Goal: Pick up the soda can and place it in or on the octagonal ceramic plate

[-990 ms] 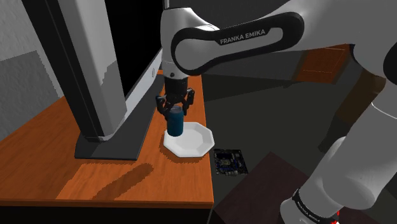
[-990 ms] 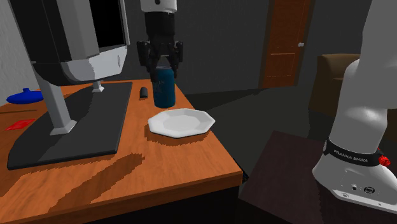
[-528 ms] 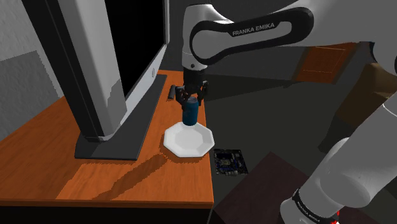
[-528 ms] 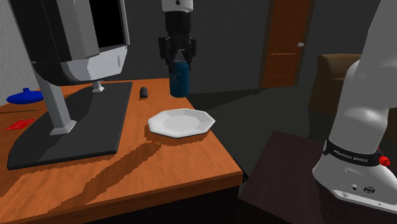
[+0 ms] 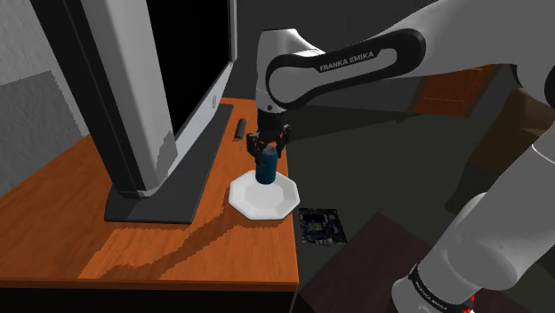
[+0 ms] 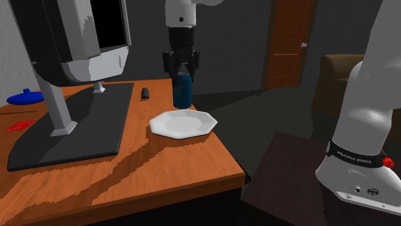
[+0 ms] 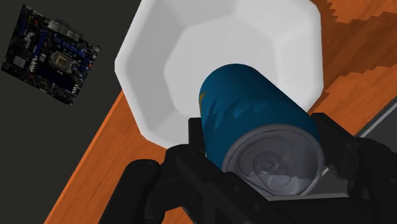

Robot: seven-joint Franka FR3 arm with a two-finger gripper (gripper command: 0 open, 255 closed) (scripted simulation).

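Observation:
My black gripper [image 5: 268,153] is shut on a blue soda can [image 5: 267,168] with a silver top, which it holds upright by the upper part. The can hangs low over the white octagonal plate [image 5: 276,201] near the desk's edge. In the second exterior view the can [image 6: 182,92] sits under the gripper [image 6: 182,72], at the far rim of the plate [image 6: 186,125]. I cannot tell whether the can touches the plate. In the wrist view the fingers [image 7: 193,135] clasp the can [image 7: 245,111] on both sides, with the plate [image 7: 184,57] beneath it.
A large monitor [image 5: 133,80] on a dark flat base [image 5: 191,173] stands on the wooden desk [image 5: 80,213] beside the plate. A small dark object [image 5: 238,127] lies behind the plate. A circuit board [image 5: 320,227] lies on the floor past the desk's edge. My white stand [image 6: 360,167] is nearby.
The gripper has carried the can toward the shoulder view's right and farther from that camera, over the plate. In the last half second it came down closer to the plate.

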